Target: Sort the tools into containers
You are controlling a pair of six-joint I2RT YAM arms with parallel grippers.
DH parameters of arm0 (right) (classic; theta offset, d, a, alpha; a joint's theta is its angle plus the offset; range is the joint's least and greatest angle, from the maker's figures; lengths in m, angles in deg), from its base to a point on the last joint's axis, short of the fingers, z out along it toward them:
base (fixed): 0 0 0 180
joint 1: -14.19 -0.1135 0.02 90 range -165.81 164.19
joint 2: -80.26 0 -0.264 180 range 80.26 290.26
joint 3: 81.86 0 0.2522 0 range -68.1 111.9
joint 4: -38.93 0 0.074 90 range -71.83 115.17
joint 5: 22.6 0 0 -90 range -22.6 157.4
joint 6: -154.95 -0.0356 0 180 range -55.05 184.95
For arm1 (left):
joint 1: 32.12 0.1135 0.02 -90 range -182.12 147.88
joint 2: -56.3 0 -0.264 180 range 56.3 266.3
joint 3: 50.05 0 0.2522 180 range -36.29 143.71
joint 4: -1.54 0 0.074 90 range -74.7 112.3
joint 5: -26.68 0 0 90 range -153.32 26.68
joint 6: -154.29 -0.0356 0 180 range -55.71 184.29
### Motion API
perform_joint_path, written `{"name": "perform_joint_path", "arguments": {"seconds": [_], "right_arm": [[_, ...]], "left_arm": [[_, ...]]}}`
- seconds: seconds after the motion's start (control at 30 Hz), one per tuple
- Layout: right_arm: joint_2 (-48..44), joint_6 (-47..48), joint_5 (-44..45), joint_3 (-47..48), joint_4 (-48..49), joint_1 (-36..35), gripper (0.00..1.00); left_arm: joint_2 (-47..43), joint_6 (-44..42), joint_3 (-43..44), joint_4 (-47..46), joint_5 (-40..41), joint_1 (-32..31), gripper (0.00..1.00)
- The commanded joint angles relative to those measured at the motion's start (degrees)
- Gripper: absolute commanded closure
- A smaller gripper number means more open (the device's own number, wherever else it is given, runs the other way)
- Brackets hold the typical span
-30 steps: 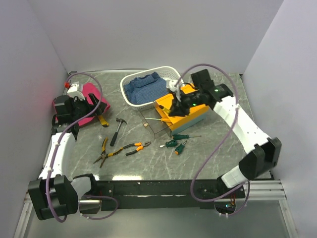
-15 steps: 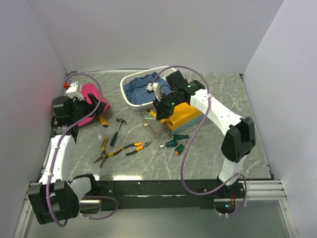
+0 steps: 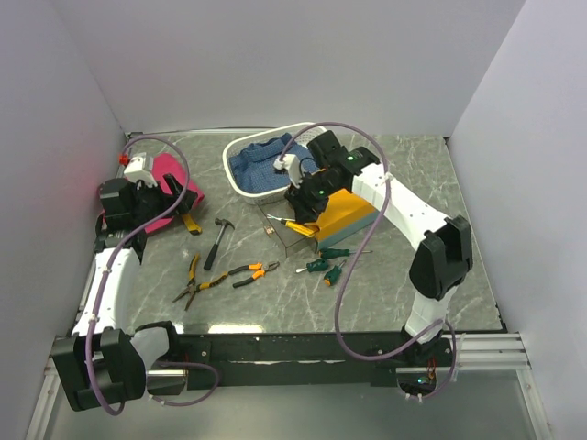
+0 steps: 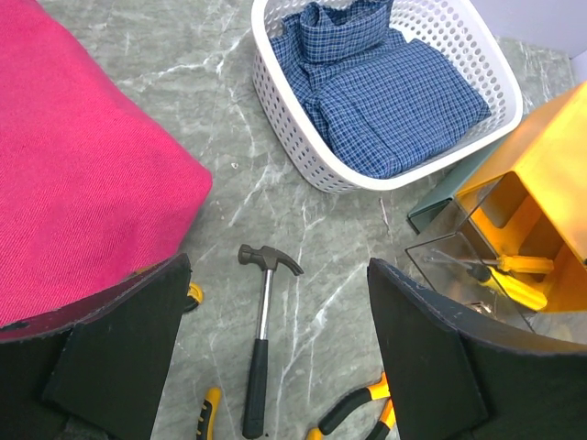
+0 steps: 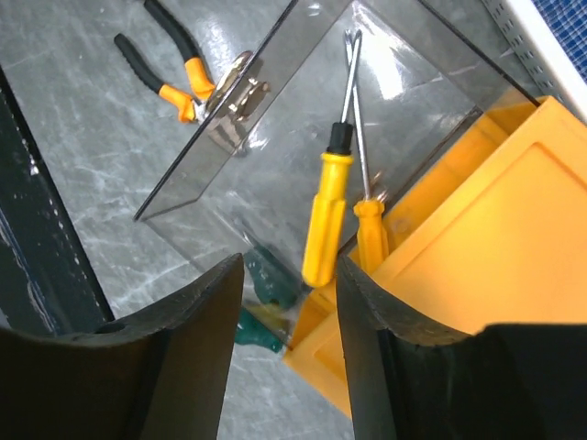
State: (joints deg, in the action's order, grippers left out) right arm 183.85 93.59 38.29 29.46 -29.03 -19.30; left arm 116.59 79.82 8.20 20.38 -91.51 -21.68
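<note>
The orange-yellow box (image 3: 344, 211) has its clear drawer (image 3: 286, 236) pulled out toward the left. Two yellow screwdrivers (image 5: 326, 220) lie in the drawer, and one also shows in the top view (image 3: 293, 225). My right gripper (image 5: 289, 302) hovers just above the drawer's inner end, open and empty. My left gripper (image 4: 275, 293) is open and empty, high above the right edge of the pink cloth (image 4: 73, 183). Three green screwdrivers (image 3: 326, 264) and several pliers (image 3: 225, 278) lie on the table in front of the box.
A white basket (image 3: 240, 179) with a blue checked shirt stands right behind the box. The pink cloth (image 3: 170, 197) lies at the far left, with a yellow-handled tool (image 3: 190, 222) sticking out from under it. The hammer (image 3: 217, 241) lies between the cloth and the drawer.
My right arm came down and slightly left over the open drawer. A yellow screwdriver now lies in the drawer, free of the gripper. The left arm has barely moved.
</note>
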Motion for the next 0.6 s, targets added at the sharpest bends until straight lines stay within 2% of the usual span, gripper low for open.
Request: {"name": "perform_joint_path", "arguments": {"seconds": [0.0, 0.13, 0.17, 0.27, 0.33, 0.47, 0.57], "right_arm": [[-11.0, 6.6, -1.1, -3.3, -0.8, 0.3, 0.47], [-22.8, 23.8, -5.3, -19.4, -1.2, 1.0, 0.46], [-25.1, 32.6, -6.1, -25.9, -1.7, 1.1, 0.44], [-31.9, 49.1, -7.4, -34.1, -8.2, 1.0, 0.40], [-33.4, 52.6, -6.0, -35.9, -10.0, 0.4, 0.39], [-30.5, 59.5, 0.4, -36.0, -13.1, -0.2, 0.39], [-27.0, 59.8, 3.9, -36.6, -9.8, -0.6, 0.39]], "left_arm": [[0.4, -1.0, 2.4, -1.4, -0.7, 0.3, 0.16], [-0.6, -2.5, 2.4, -0.6, -0.3, 0.4, 0.16], [-0.8, -3.0, 2.2, -0.3, -0.2, 0.3, 0.15], [-1.4, -3.8, 2.8, 1.2, 0.1, 1.3, 0.15], [-2.1, -4.3, 3.2, 1.2, 0.1, 1.5, 0.14], [-4.4, -2.4, 1.8, -2.3, -1.4, 1.5, 0.13], [-6.5, 0.6, -0.9, -4.7, -1.7, 1.5, 0.13]]}}
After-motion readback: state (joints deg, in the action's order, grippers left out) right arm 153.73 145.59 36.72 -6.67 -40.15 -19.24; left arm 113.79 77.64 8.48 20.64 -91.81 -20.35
